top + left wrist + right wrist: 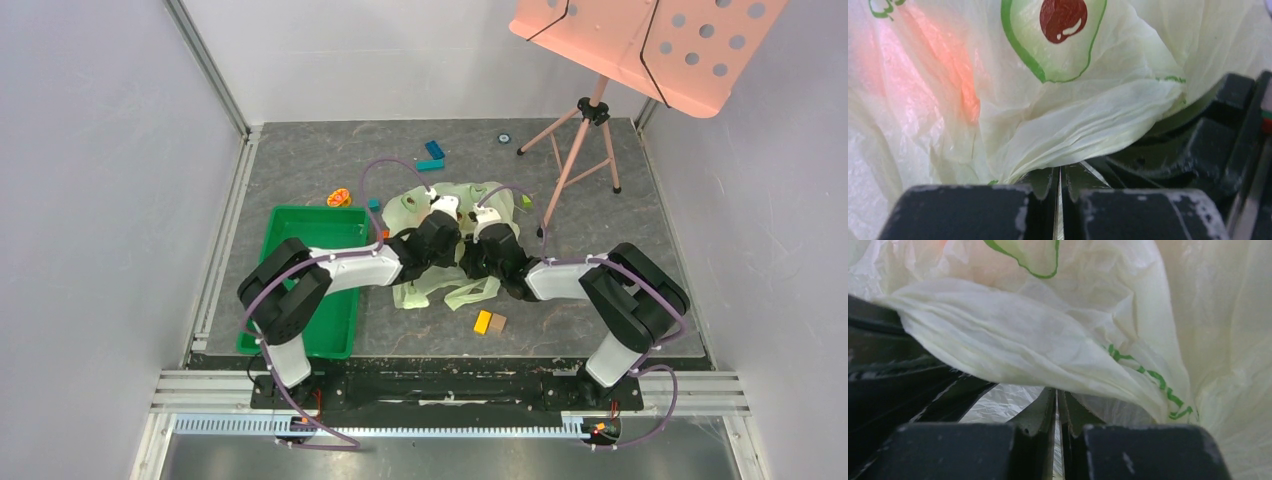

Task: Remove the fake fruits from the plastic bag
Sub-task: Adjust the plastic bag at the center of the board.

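The pale green plastic bag (445, 280) lies crumpled on the grey table between my two arms, printed with halved avocados (1058, 35). My left gripper (440, 207) is shut on a fold of its film (1083, 130), with a thin strip of film between the jaws (1060, 172). Close to its right, my right gripper (483, 213) is also shut on a fold of the bag (1013, 345), the jaws almost together (1056, 395). An orange glow (950, 70) shows through the film, a fake fruit inside. The other fruits are hidden.
A rigid green tray (300, 225) stands left of the bag, with a flat orange piece (340, 197) behind it. Blue blocks (433, 155) lie at the back, yellow and brown blocks (489, 322) in front. A pink music stand's tripod (585, 140) stands back right.
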Robot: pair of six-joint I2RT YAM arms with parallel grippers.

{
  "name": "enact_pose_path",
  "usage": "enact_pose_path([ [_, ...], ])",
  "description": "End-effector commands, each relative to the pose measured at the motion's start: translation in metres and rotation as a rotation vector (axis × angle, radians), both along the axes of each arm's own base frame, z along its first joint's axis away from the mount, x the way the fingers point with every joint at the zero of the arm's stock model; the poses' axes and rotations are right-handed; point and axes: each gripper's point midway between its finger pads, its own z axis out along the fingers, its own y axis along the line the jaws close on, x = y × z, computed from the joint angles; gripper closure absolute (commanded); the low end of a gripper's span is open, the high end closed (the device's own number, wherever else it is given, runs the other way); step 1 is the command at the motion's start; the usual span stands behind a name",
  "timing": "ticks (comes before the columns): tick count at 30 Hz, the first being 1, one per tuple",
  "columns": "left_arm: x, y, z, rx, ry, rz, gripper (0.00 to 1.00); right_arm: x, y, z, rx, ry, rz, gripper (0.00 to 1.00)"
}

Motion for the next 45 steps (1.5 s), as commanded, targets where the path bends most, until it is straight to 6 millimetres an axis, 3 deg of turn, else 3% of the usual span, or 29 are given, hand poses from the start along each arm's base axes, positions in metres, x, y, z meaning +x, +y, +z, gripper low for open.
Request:
enact_pose_path([
  [1,0.018,-0.005,0.005,-0.003,0.012,0.099,0.94,-0.015,-0.013,-0.021,-0.037,0.062,-0.033,0.93],
  [5,0.027,-0.004,0.005,0.040,0.010,0.129,0.90,-0.019,-0.013,-0.026,-0.038,0.082,-0.033,0.94],
  [13,0.061,0.009,0.030,0.125,-0.087,0.216,0.73,-0.023,-0.016,-0.029,-0.042,0.096,-0.039,0.94],
  [18,0.082,0.030,0.043,0.138,-0.121,0.275,0.62,-0.025,-0.016,-0.032,-0.041,0.105,-0.035,0.95],
  [24,0.100,0.063,0.038,0.152,-0.103,0.334,0.60,-0.024,-0.014,-0.032,-0.040,0.108,-0.028,0.95],
  [35,0.106,0.067,0.030,0.180,-0.106,0.311,0.58,-0.023,-0.011,-0.033,-0.042,0.112,-0.016,0.95],
  [45,0.102,0.077,0.026,0.305,-0.106,0.287,0.44,-0.023,-0.010,-0.034,-0.041,0.115,-0.013,0.96],
])
